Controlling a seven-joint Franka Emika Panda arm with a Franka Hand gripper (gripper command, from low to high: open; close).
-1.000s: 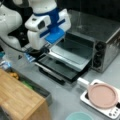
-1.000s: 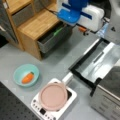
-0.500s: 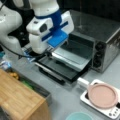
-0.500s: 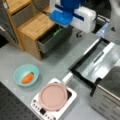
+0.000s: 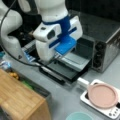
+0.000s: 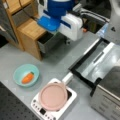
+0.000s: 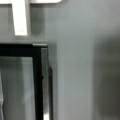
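My gripper [image 5: 58,51], a white hand with a blue mount, hangs over the open door [image 5: 67,65] of a toaster oven [image 5: 100,42]; it holds nothing that shows. In a front view the gripper [image 6: 58,21] is above the grey table between the oven door [image 6: 96,61] and an open drawer [image 6: 48,41]. The wrist view looks straight down on the door's black frame corner [image 7: 37,51], its glass [image 7: 17,87] and bare table [image 7: 80,62]. One white finger [image 7: 20,20] shows at that view's top left.
A pink pan [image 6: 53,96] sits on a white cooker [image 6: 68,101] near a front view's bottom. A teal bowl [image 6: 17,72] holds a carrot [image 6: 27,77]. A wooden cabinet [image 6: 28,30] stands at a front view's left, and also appears as cabinet [image 5: 18,100].
The hand has shifted towards the pink pan. Nothing was picked up or let go.
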